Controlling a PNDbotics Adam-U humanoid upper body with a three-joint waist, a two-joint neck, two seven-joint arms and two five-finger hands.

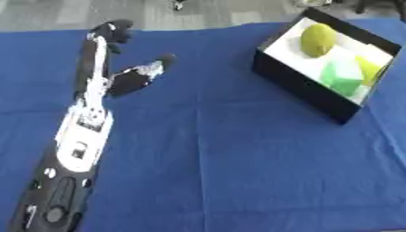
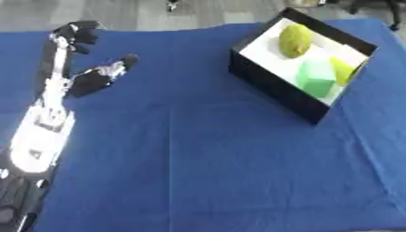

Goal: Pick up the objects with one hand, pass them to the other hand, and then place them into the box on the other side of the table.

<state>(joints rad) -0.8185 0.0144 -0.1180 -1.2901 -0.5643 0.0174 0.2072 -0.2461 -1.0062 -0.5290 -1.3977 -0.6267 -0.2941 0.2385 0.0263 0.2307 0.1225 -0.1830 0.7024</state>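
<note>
With three objects (image 1: pixel 341 74) already in the box (image 1: pixel 295 79) at far right, the left hand (image 1: pixel 99 59) lies released and empty at far left, nothing visibly left to move.

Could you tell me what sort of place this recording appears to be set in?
Probably a lab or office test station: a table under a blue cloth, a black box holding yellow-green and green shapes, and grey flooring beyond. The left hand lies open.

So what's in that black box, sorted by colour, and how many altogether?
Box contents:
Yellow-green: 2, a round ball at the far end and a yellow-green piece by the right wall
Green: 1, a block
Total: 3
</note>
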